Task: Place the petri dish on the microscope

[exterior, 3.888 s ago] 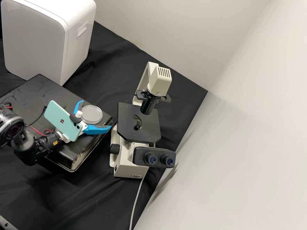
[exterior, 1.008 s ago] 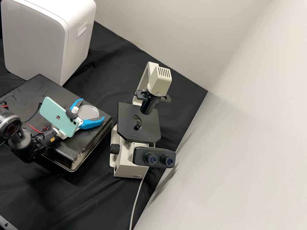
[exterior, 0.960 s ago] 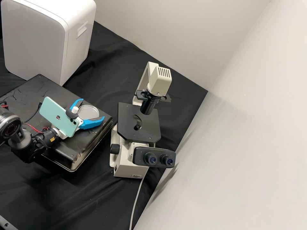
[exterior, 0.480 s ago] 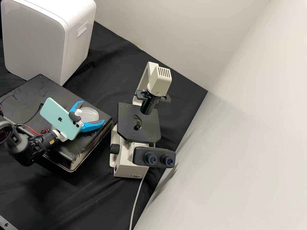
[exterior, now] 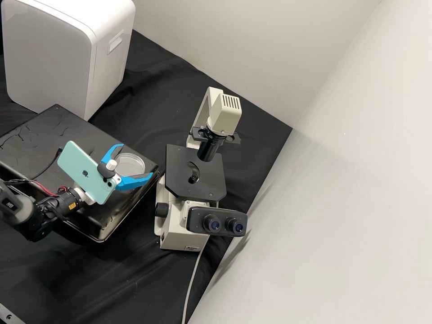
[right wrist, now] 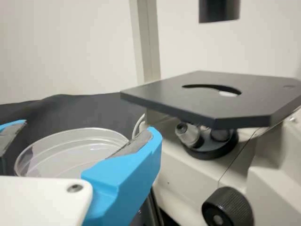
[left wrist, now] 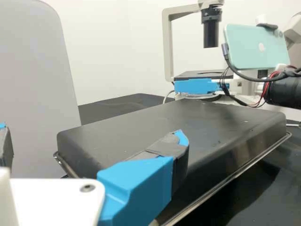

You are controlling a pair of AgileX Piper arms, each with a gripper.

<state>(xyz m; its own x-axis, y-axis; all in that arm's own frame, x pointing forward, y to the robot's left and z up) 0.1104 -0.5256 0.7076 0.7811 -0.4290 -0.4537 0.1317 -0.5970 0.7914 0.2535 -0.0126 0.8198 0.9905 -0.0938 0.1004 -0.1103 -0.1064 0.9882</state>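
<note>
**Petri dish (exterior: pixel 129 164) held in the right gripper**

Microscope (exterior: pixel 177 225) has a bare stage (exterior: pixel 200 180), so the placing's all left to do. Beside it on the black tray (exterior: pixel 45 130), the right gripper (exterior: pixel 138 161) has its fingers closed on the sides of the dish. Left gripper (left wrist: pixel 91 134) is open, at the tray's end away from the microscope.

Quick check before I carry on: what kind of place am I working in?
Most likely a laboratory bench: a microscope, a clear petri dish on a black tray, and a white cabinet behind them.
</note>
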